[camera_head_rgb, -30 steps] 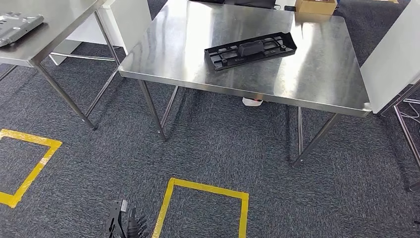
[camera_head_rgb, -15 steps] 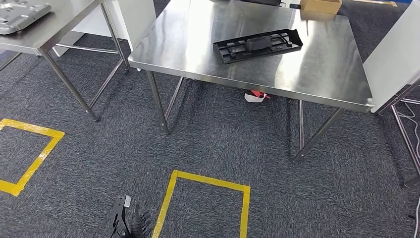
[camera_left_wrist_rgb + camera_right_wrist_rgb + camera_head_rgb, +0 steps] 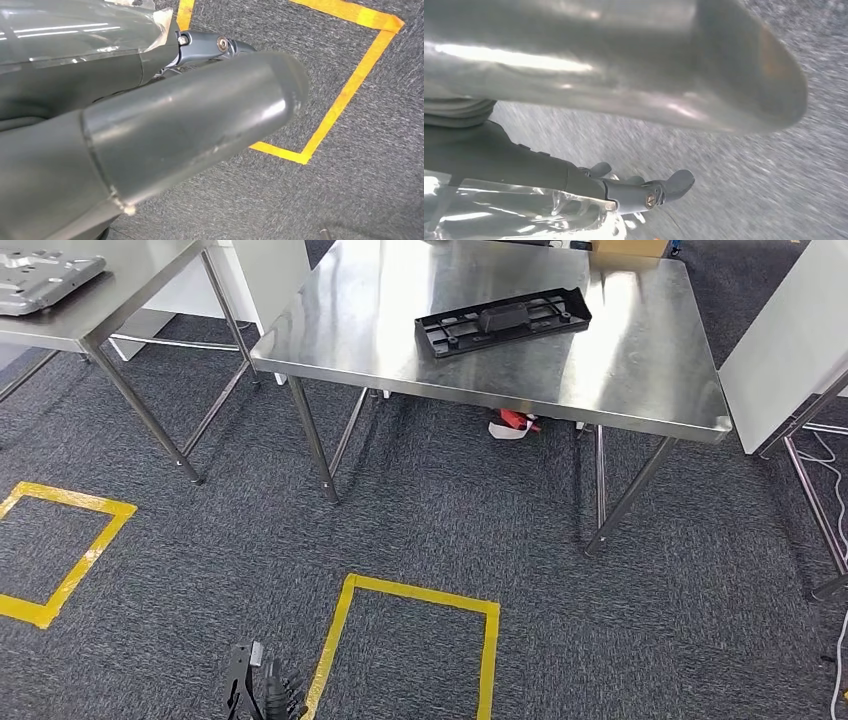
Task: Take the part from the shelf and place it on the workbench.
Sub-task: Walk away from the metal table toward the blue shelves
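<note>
The whole view has shifted slightly since a moment ago, so the camera moved, not the furniture. Nearest, the left hand [image 3: 258, 695] hangs low over the carpet beside a yellow tape square [image 3: 405, 640], fingers loosely apart, holding nothing. The right hand [image 3: 644, 192] hangs empty too (how far open, I cannot tell). Further off, the black part [image 3: 502, 321] lies flat on the steel workbench [image 3: 640, 390]. Walking carelessly could bump a table leg [image 3: 312, 445] and jolt it.

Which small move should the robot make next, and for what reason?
Probably a small step back from the table, with both arms kept low. A black part already lies flat on the steel workbench, and the left hand and the right hand hang down holding nothing, so the placing looks done.
</note>
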`<state>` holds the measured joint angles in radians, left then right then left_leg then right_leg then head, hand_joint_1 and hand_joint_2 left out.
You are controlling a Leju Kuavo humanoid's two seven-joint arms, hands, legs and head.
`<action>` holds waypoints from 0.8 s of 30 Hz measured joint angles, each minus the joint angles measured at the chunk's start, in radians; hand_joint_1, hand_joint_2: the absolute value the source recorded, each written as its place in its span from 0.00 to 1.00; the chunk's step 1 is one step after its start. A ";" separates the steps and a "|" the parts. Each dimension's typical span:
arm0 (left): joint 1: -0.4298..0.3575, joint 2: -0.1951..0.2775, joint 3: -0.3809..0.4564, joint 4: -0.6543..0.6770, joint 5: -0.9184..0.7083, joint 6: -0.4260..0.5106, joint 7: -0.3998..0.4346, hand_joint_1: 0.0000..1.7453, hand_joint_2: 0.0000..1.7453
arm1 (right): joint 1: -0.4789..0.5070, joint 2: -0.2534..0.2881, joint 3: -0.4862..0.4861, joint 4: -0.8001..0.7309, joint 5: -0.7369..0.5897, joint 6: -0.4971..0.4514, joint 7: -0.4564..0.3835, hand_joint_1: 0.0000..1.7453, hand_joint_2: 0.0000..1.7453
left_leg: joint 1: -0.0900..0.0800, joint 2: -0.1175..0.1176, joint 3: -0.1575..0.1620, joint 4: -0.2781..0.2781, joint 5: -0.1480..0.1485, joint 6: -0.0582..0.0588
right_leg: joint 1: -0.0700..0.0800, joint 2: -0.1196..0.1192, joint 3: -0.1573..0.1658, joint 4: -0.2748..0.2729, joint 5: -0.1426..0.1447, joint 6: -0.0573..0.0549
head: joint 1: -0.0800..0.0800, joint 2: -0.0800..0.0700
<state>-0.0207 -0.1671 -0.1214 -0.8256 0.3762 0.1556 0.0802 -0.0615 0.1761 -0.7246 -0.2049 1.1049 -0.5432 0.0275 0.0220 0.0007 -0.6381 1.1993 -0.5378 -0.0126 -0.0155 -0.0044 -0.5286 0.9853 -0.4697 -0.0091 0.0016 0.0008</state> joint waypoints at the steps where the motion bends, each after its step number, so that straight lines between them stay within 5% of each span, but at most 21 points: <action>1: -0.001 0.000 0.000 -0.002 0.000 0.000 0.000 0.00 0.00 | 0.000 0.002 -0.012 0.000 -0.004 0.014 0.004 0.00 0.00 | 0.000 0.000 0.047 -0.075 0.019 0.004 | 0.001 0.000 -0.003 0.003 0.002 0.002 | 0.000 0.000; 3: -0.004 0.000 -0.001 -0.005 0.001 0.000 0.000 0.00 0.00 | -0.002 0.005 -0.027 0.000 -0.007 0.040 0.011 0.00 0.00 | -0.004 -0.002 0.104 -0.175 0.039 0.014 | 0.007 0.000 -0.012 0.011 0.005 0.009 | 0.001 0.000; 7: -0.009 0.000 -0.007 -0.006 0.026 -0.006 -0.012 0.00 0.00 | -0.005 0.001 -0.043 0.001 -0.001 0.213 0.005 0.00 0.00 | -0.011 0.000 0.098 -0.200 0.059 0.043 | 0.010 0.000 -0.034 0.022 0.009 0.034 | 0.001 0.000; 10: -0.024 0.003 -0.019 0.004 0.054 -0.020 -0.033 0.00 0.00 | -0.005 -0.010 -0.049 0.002 -0.011 0.424 -0.012 0.00 0.00 | -0.008 0.004 0.078 -0.208 0.082 0.062 | 0.004 0.002 -0.098 0.157 -0.073 0.031 | 0.010 0.000; 13: -0.030 0.009 -0.033 0.019 0.068 -0.029 -0.043 0.00 0.00 | -0.004 -0.021 -0.070 0.002 -0.043 0.534 -0.010 0.00 0.00 | -0.008 0.006 0.053 -0.207 0.099 0.061 | -0.001 0.002 -0.140 0.294 -0.133 0.039 | 0.014 0.000; 14: -0.030 0.010 -0.037 0.022 0.070 -0.030 -0.044 0.00 0.00 | -0.004 -0.024 -0.078 0.002 -0.052 0.548 -0.007 0.00 0.00 | -0.008 0.007 0.048 -0.206 0.104 0.058 | -0.002 0.002 -0.116 0.266 -0.123 0.047 | 0.014 0.000; 17: -0.033 0.012 -0.049 0.026 0.071 -0.030 -0.046 0.00 0.00 | -0.007 -0.035 -0.099 0.002 -0.070 0.567 0.001 0.00 0.00 | -0.009 0.007 0.037 -0.203 0.116 0.044 | -0.007 0.003 0.013 0.056 -0.068 0.063 | 0.015 0.000; 19: -0.036 0.012 -0.054 0.026 0.067 -0.030 -0.046 0.00 0.00 | -0.010 -0.038 -0.110 0.002 -0.079 0.571 0.009 0.00 0.00 | -0.012 0.008 0.035 -0.202 0.122 0.032 | -0.003 0.005 0.043 -0.007 -0.055 0.052 | 0.012 0.000; 22: -0.039 0.013 -0.056 0.026 0.062 -0.028 -0.044 0.00 0.00 | -0.011 -0.038 -0.126 0.002 -0.088 0.569 0.020 0.00 0.00 | -0.004 0.007 0.028 -0.195 0.122 0.013 | -0.002 0.005 0.037 -0.008 -0.040 0.026 | 0.009 0.000; 24: -0.039 0.014 -0.057 0.026 0.061 -0.027 -0.042 0.00 0.00 | -0.012 -0.038 -0.132 0.002 -0.090 0.569 0.022 0.00 0.00 | 0.000 0.005 0.001 -0.132 0.069 0.005 | -0.007 0.003 0.033 -0.009 -0.026 0.006 | 0.007 0.000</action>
<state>-0.0593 -0.1530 -0.1789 -0.7992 0.4375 0.1289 0.0379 -0.0730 0.1377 -0.8562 -0.2026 1.0153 0.0255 0.0494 0.0220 0.0061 -0.6374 1.0675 -0.4693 -0.0077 -0.0229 -0.0011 -0.4960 0.9759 -0.4962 -0.0031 0.0084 0.0008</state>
